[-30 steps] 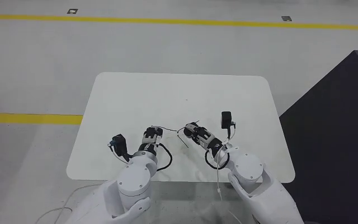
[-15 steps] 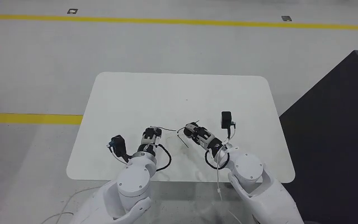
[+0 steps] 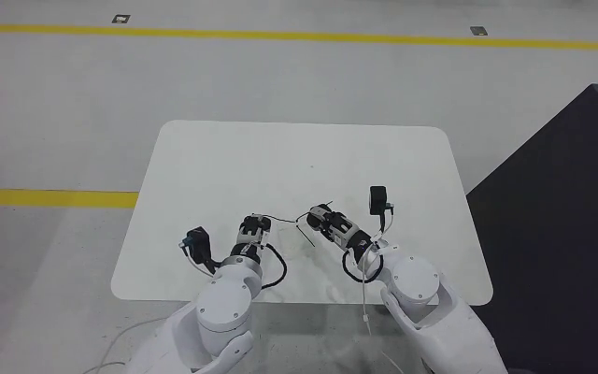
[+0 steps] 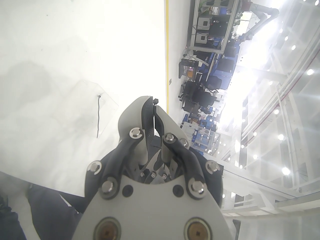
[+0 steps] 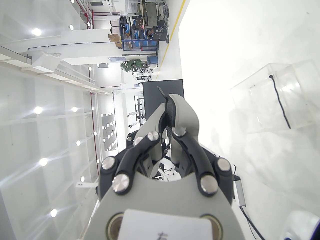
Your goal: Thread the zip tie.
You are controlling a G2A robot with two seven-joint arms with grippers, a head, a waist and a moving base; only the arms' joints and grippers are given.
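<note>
Black nylon zip tie (image 5: 161, 91) looks light, springy, kinda slippery, so pinch near the tip. Left gripper (image 4: 153, 101) and right gripper (image 5: 168, 99) both look clamped on it.

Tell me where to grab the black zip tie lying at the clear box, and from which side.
Probably the middle of the strap, coming from above and pinching across its narrow width. The zip tie is a thin, nearly straight strip with only a small head at one end. Whether it lies on or inside the clear box is unclear.
</note>
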